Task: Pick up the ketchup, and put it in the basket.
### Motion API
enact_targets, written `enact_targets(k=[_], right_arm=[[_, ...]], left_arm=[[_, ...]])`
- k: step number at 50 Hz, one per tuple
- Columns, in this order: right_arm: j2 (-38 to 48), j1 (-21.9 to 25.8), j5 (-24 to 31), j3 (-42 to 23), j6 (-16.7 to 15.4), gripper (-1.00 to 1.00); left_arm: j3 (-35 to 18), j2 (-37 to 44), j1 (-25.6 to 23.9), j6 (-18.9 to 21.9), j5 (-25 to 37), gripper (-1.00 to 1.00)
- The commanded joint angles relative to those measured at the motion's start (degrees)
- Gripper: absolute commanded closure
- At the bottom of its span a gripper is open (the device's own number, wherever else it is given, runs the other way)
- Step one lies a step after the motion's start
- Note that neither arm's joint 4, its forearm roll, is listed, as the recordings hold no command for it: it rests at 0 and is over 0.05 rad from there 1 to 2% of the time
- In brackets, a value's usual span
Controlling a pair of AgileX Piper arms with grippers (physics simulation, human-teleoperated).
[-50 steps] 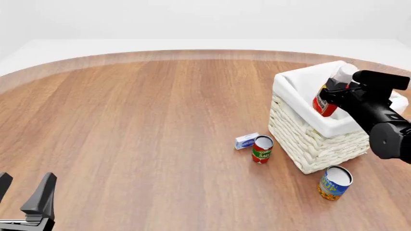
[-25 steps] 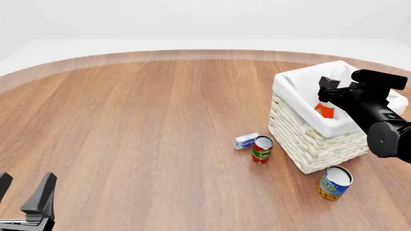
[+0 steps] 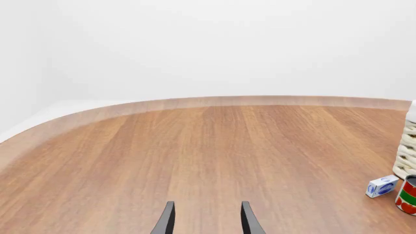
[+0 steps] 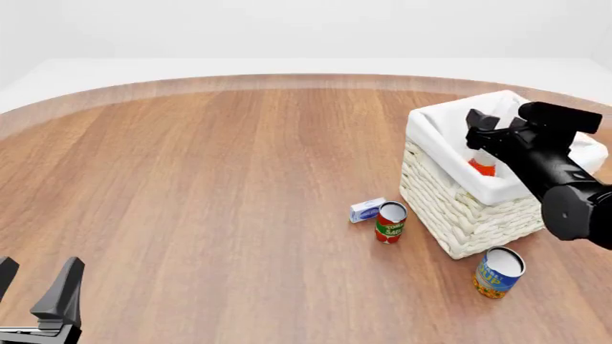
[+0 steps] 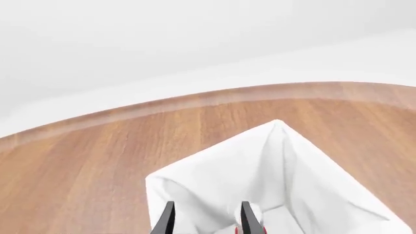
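Observation:
The ketchup [image 4: 484,168] is inside the basket [image 4: 459,215], its red body and white cap showing above the white liner. My right gripper [image 4: 498,125] hovers open just above it, over the basket's inside, holding nothing. In the right wrist view the ketchup's white cap [image 5: 255,213] shows past the open fingers [image 5: 167,220], with the liner [image 5: 215,180] all around. My left gripper [image 4: 36,295] stands open and empty at the near left edge of the table, far from the basket; the left wrist view shows its fingers [image 3: 166,222] spread over bare wood.
A red-and-green tomato can [image 4: 389,222] and a small blue-and-white box [image 4: 367,209] sit just left of the basket's near corner. A blue-and-orange can [image 4: 498,272] stands in front of the basket. The wooden table [image 4: 211,186] curves away at the back.
The ketchup left my right gripper and dropped into the basket. The right gripper's fingers opened and shifted slightly left. The left arm stayed still.

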Motion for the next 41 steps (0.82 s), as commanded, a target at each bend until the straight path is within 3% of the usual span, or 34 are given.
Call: enact_targets(k=[1, 17, 41], right_arm=[[-1.25, 2.02, -0.92, 0.64, 0.77, -1.00], [-3.93, 6.15, -3.21, 1.97, 2.17, -1.00], [-8.64, 14.32, -7.79, 5.42, 1.02, -1.00]], left_arm=[[0.00, 0.01, 0.00, -0.01, 0.00, -1.00], [0.00, -0.01, -0.01, 0.00, 0.00, -1.00], [0.00, 0.00, 0.01, 0.01, 0.00, -1.00]])
